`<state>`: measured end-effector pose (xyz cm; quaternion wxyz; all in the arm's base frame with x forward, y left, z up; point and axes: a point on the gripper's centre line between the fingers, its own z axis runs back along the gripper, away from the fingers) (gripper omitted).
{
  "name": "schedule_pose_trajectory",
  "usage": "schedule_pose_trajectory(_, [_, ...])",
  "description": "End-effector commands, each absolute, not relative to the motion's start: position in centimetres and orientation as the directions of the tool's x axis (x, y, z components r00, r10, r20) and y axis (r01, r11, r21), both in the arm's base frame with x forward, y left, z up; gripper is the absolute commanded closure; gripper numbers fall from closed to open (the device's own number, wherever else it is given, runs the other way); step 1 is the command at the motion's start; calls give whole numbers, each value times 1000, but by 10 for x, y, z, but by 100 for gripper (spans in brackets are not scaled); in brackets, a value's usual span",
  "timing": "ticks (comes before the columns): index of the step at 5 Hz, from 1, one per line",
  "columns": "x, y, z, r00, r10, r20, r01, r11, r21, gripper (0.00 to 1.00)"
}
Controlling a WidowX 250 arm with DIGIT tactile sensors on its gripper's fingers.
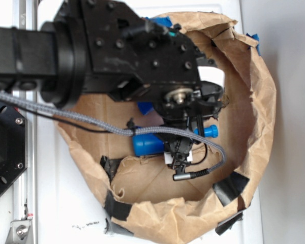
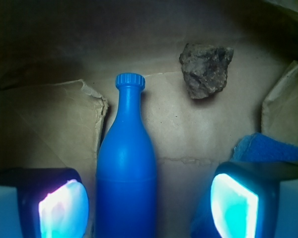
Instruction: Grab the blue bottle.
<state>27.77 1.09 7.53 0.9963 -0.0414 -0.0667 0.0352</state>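
The blue bottle lies on the brown paper floor of a paper bag, cap pointing away in the wrist view. In the exterior view the bottle lies sideways under the arm, its cap to the right. My gripper is open, with the bottle's body between the two pads. The left pad is close to the bottle. The right pad stands well apart from it. In the exterior view the gripper is down inside the bag over the bottle's middle.
A brown rock lies beyond the bottle to the right. A flat blue sponge lies by the right pad. The crumpled paper bag wall rings the area, held with black tape. A grey cable hangs across.
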Motion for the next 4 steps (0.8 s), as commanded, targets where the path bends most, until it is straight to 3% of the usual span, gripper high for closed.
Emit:
schedule_pose_trajectory(1, [274, 11, 70, 976, 146, 162, -131, 986, -102, 0])
schedule_pose_trajectory(3, [271, -3, 68, 980, 90, 180, -75, 993, -91, 0])
schedule_pose_trajectory(4, [280, 1, 70, 980, 100, 173, -80, 989, -123, 0])
